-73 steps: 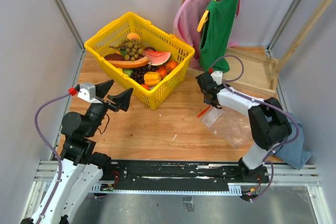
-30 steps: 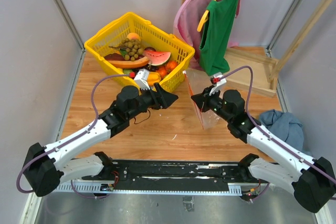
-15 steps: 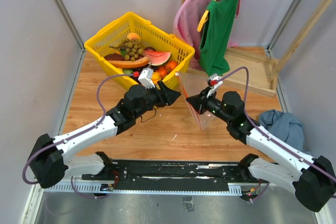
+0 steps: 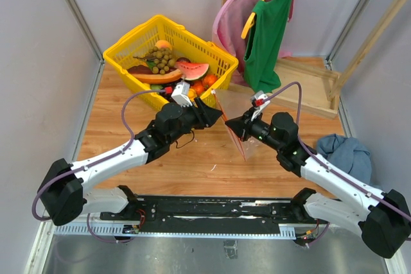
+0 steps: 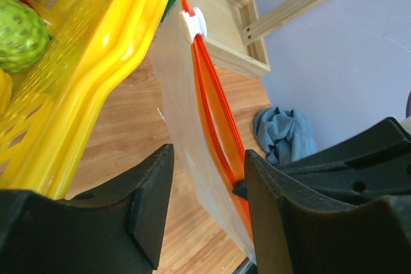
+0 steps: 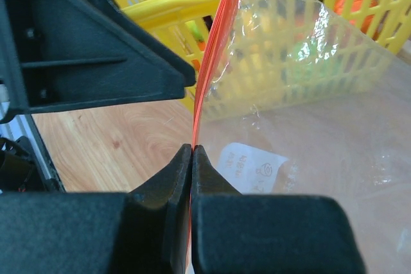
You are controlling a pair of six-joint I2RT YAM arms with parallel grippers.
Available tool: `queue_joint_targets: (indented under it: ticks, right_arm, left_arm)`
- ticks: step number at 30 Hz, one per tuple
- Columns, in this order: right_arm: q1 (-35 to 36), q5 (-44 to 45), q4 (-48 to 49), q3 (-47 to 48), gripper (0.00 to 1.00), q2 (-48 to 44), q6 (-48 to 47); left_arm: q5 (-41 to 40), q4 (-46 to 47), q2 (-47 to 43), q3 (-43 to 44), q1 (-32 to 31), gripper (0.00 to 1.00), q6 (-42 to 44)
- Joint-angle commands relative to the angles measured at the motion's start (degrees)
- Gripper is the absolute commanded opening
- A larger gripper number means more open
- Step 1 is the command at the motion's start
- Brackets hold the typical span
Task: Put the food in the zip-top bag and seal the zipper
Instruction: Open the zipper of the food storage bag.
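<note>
Right gripper (image 6: 192, 152) was pinched tight on the zipper (image 6: 207, 62), holding the zip-top bag (image 6: 308, 133) upright beside the yellow basket (image 4: 133, 33). Left gripper (image 5: 207, 153) was spread near the bag's mouth. Food (image 4: 160, 61) lay in the basket.

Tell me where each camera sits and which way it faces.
Top external: above, behind the robot, looking down on left arm, right arm, basket, zip-top bag.
Left wrist: on the left gripper, open, facing the zipper.
Right wrist: on the right gripper, shut on the zipper, facing the basket.
Shared: all show the zipper.
</note>
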Motion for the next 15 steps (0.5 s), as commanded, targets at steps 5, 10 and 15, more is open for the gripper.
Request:
queue_joint_targets:
  ticks: [5, 10, 15]
  right_arm:
    - [2.3, -2.7, 2.4, -0.4, 0.01, -0.1, -1.9]
    - [2.8, -1.7, 2.2, -0.4, 0.01, -0.7, -2.0]
    - [3.3, -1.8, 1.9, -0.2, 0.01, -1.0, -2.1]
  left_arm:
    - [-2.2, 0.7, 1.4, 1.4, -0.6, 0.48, 0.4]
    - [-2.3, 0.2, 0.8, 1.2, -0.7, 0.41, 0.5]
    - [-2.7, 0.0, -0.1, 0.4, -0.9, 0.30, 0.5]
